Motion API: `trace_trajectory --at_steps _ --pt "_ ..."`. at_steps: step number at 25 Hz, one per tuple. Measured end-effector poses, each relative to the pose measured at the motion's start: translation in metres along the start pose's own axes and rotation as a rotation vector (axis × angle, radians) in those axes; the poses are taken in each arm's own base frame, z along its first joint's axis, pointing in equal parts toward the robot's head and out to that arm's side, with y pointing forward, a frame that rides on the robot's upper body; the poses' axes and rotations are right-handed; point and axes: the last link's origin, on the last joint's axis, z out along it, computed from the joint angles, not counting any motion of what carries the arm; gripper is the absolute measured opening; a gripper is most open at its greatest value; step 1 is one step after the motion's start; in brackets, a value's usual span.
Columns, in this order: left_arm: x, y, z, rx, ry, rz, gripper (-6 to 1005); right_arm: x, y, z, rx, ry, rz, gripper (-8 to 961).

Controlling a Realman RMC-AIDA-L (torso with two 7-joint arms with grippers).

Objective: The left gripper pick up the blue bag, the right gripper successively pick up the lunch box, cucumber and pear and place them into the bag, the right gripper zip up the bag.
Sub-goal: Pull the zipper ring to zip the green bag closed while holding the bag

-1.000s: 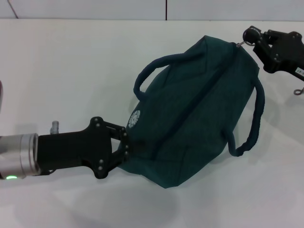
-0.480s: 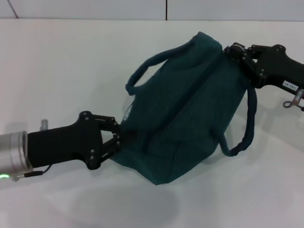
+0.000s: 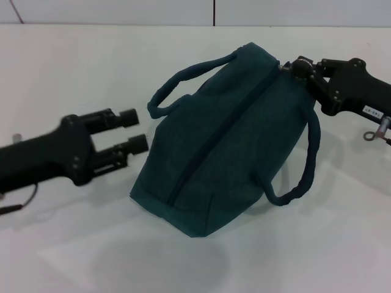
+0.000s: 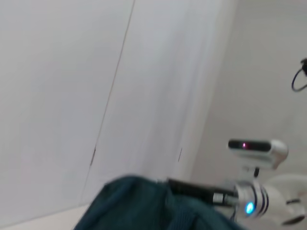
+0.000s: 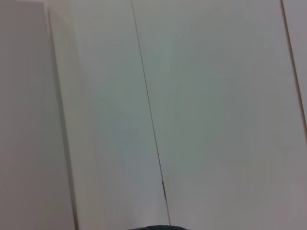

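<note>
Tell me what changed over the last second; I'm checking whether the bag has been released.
The left gripper let go of the bag: its jaws, clamped on the bag's near end a second ago, now stand open and clear of it, drawn back toward the robot's left. The bag shifted slightly and lies on the table. The right gripper was already at the bag's far end and stays there; zipper still shut.

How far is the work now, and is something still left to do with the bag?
The blue bag lies on the white table with its zipper line closed along the top, and no food remains outside, so packing looks done. The right gripper is at the bag's far end, by the zipper's end. The left gripper is open beside the bag, apart from it. Little seems left.
</note>
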Motion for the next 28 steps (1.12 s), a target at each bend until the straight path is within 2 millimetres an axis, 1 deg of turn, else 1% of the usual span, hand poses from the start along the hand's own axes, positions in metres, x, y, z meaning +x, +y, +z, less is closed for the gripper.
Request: trace_trajectory --at_steps 1,2,3,5,7,12,16,19,28 --pt "0.006 0.0 -0.002 -0.005 0.003 -0.012 392 0.0 0.0 0.0 -0.001 -0.001 0.0 15" --pt "0.006 0.0 -0.002 -0.005 0.003 -0.012 440 0.0 0.0 0.0 -0.001 -0.001 -0.001 15" --pt "0.021 -0.004 -0.001 -0.022 -0.012 -0.066 488 0.0 0.0 0.0 -0.002 -0.002 -0.001 15" --pt "0.029 -0.006 0.003 -0.035 -0.032 -0.086 546 0.0 0.001 -0.001 -0.004 -0.004 -0.002 15" --pt "0.039 -0.01 0.011 -0.053 -0.073 -0.113 605 0.0 0.002 -0.001 -0.006 -0.005 -0.001 15" --pt "0.061 -0.021 0.038 -0.09 -0.182 -0.222 743 0.001 0.003 -0.003 -0.006 -0.007 0.001 15" --pt "0.073 -0.032 0.055 -0.051 -0.293 -0.3 742 0.002 0.003 -0.004 -0.004 -0.006 -0.003 15" --pt "0.078 -0.035 0.065 -0.014 -0.351 -0.323 741 0.004 0.003 -0.005 -0.001 -0.004 0.0 15" --pt "0.076 -0.031 0.088 -0.039 -0.482 -0.387 738 0.005 0.003 -0.007 0.006 -0.005 0.004 16"
